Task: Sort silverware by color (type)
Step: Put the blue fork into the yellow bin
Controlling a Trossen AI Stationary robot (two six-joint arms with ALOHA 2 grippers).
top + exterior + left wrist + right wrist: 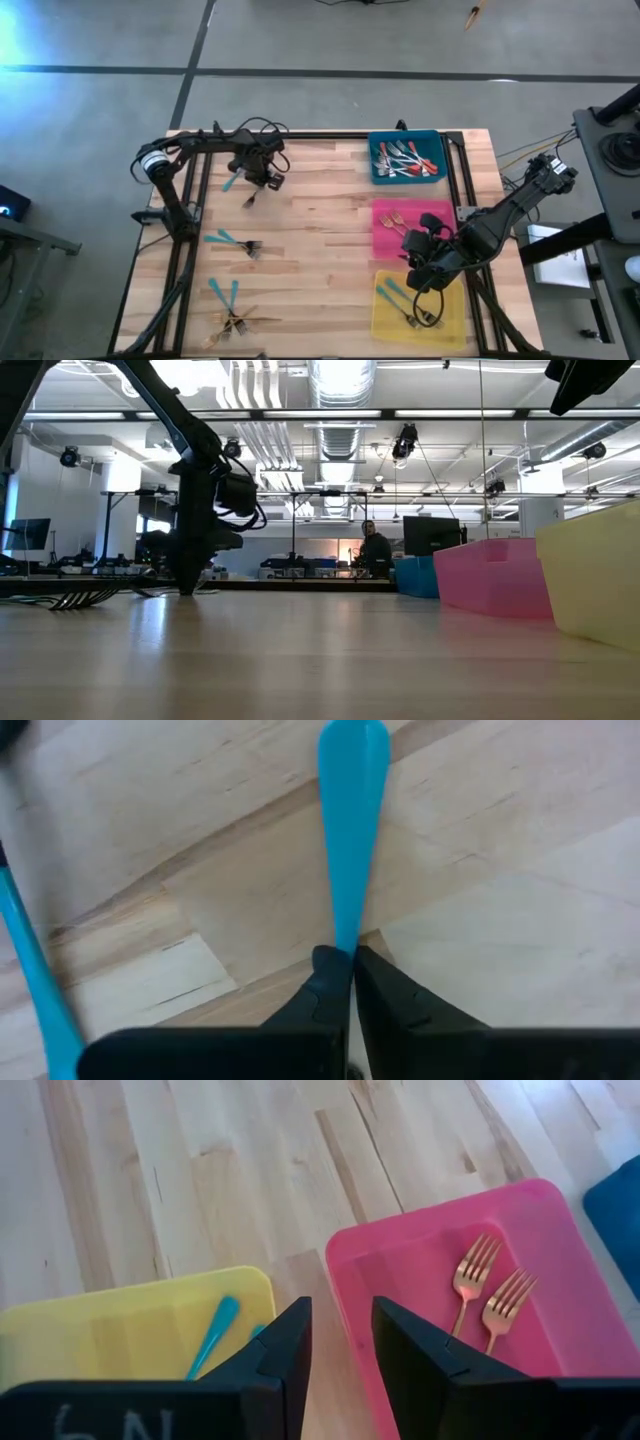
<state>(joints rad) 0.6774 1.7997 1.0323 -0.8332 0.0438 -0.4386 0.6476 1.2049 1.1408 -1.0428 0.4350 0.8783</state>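
My left gripper [265,178] stands at the table's far left, pointing down, shut on a teal-handled fork [352,830]. A second teal handle [232,181] lies on the wood beside it and shows at the wrist picture's edge [35,980]. More silverware lies along the left side: two teal forks [224,293], two more teal forks and a gold heap [236,322]. My right gripper [340,1350] hangs open with nothing between its fingers, above the gap between the yellow tray [120,1315] and the pink tray [560,1240]. My left gripper pinches the teal handle at its narrow end [345,942] between its two fingers [322,982]. The fingers come from above, pointing down. The handle runs straight away from them, widening toward its free end, close over the wood. Whether it is clear of the table I cannot tell.
On the right stand three trays: a blue tray [376,143] with red-handled forks, a pink tray [383,243] with two gold forks [485,1295], and a yellow tray [455,322] with teal forks [394,293]. Bare wood lies across the table's middle. A person sits far off in the room [375,550].
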